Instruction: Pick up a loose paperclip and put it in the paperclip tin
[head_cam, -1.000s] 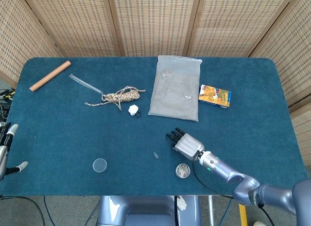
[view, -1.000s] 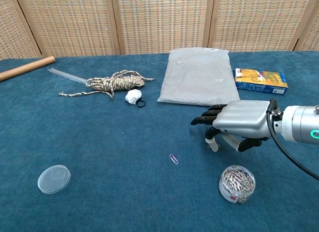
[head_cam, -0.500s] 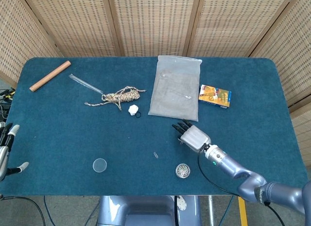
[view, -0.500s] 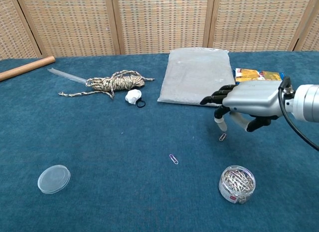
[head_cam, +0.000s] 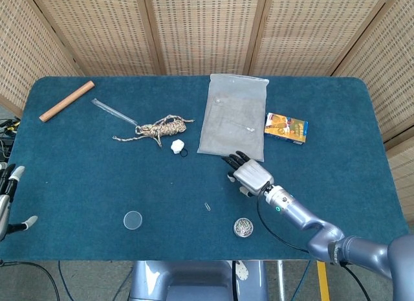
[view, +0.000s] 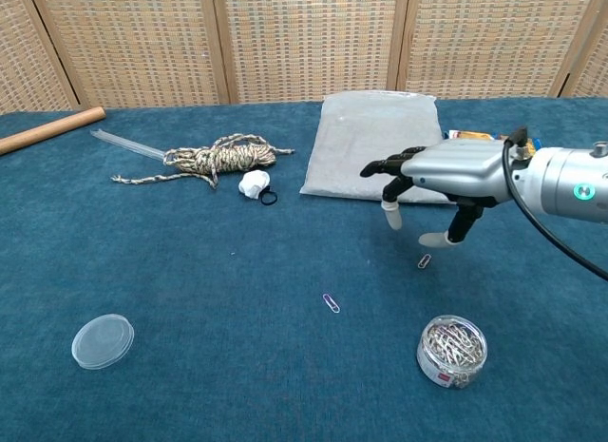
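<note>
Two loose paperclips lie on the blue cloth: a purple paperclip (view: 331,303) near the middle, also visible in the head view (head_cam: 207,206), and a silver paperclip (view: 424,261) further right. The round paperclip tin (view: 451,351) (head_cam: 243,227) stands open and full of clips near the front edge. My right hand (view: 439,183) (head_cam: 249,175) hovers just above the silver paperclip, fingers apart and pointing down, holding nothing. My left hand (head_cam: 8,199) hangs at the table's left edge, fingers apart and empty.
A clear round lid (view: 103,340) lies front left. Behind the right hand lies a grey plastic bag (view: 375,143), with a small coloured box (head_cam: 286,127) to its right. A rope bundle (view: 220,157), white cap (view: 253,183), clear tube (head_cam: 113,111) and wooden rod (head_cam: 66,100) sit at the back left.
The right hand rose off the cloth, moved back toward the grey bag and spread its fingers. The silver paperclip it covered now lies exposed on the cloth. The left hand stayed still.
</note>
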`<move>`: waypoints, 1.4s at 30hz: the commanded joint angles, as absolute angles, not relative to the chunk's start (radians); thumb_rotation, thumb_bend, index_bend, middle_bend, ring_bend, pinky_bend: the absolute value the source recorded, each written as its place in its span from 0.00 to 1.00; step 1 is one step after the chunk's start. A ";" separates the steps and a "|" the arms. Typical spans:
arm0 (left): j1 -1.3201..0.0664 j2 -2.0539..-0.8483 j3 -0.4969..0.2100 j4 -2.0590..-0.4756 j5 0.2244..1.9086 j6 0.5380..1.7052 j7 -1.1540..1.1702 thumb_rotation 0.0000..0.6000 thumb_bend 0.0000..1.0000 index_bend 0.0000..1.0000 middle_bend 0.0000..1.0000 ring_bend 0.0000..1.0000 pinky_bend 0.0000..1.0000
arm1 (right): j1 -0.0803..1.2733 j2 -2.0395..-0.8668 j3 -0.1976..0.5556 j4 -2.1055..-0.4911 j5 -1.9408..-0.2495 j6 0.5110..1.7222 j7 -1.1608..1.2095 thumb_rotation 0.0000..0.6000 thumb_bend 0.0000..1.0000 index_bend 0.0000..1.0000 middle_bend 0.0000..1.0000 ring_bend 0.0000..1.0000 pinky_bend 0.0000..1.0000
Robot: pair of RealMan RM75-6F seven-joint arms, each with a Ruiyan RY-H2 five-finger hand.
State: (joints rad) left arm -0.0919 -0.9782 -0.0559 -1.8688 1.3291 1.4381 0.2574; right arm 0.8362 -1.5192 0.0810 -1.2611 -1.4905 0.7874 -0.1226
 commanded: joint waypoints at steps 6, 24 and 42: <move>-0.095 -0.974 -0.059 -1.868 1.322 1.433 0.250 1.00 0.00 0.00 0.00 0.00 0.00 | 0.857 -1.568 0.070 -1.215 -1.498 0.775 -0.107 1.00 0.33 0.43 0.00 0.00 0.01; -0.096 -0.970 -0.057 -1.869 1.318 1.429 0.247 1.00 0.00 0.00 0.00 0.00 0.00 | 0.851 -1.625 0.012 -1.088 -1.560 0.824 -0.078 1.00 0.30 0.44 0.00 0.00 0.03; -0.098 -0.968 -0.053 -1.869 1.318 1.426 0.250 1.00 0.00 0.00 0.00 0.00 0.00 | 0.834 -1.676 -0.035 -0.959 -1.632 0.904 0.008 1.00 0.28 0.46 0.00 0.00 0.08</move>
